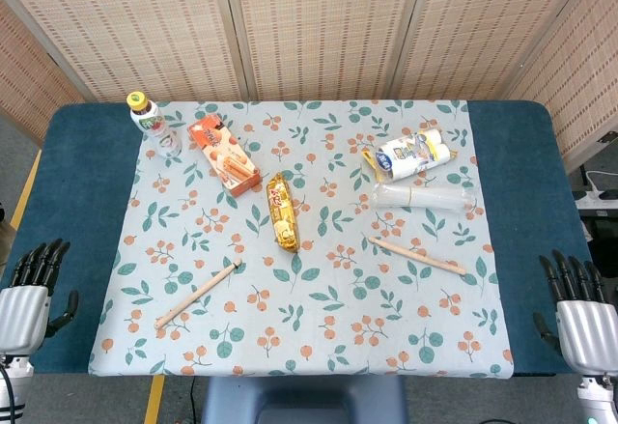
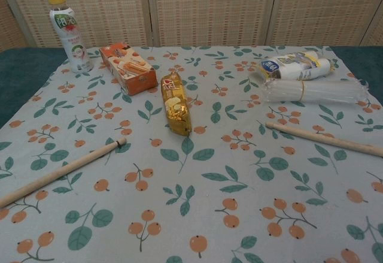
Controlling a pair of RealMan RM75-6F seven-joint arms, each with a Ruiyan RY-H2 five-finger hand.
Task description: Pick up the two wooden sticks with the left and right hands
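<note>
- Bottle (image 2: 69,32) label, gold packet (image 2: 176,104) print: unreadable.
- My left hand (image 1: 29,294), right hand (image 1: 579,308): fingers apart, holding nothing, at table (image 1: 68,173) edges.
- Left stick (image 1: 198,294), right stick (image 1: 417,256): flat on cloth (image 1: 319,327), well apart.

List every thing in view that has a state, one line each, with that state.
left hand: open, holds nothing, at the table's left edge
right hand: open, holds nothing, at the table's right edge
left wooden stick: flat on the cloth, untouched
right wooden stick: flat on the cloth, untouched
bottle: upright, capped
orange box: lying flat
gold packet: lying flat
</note>
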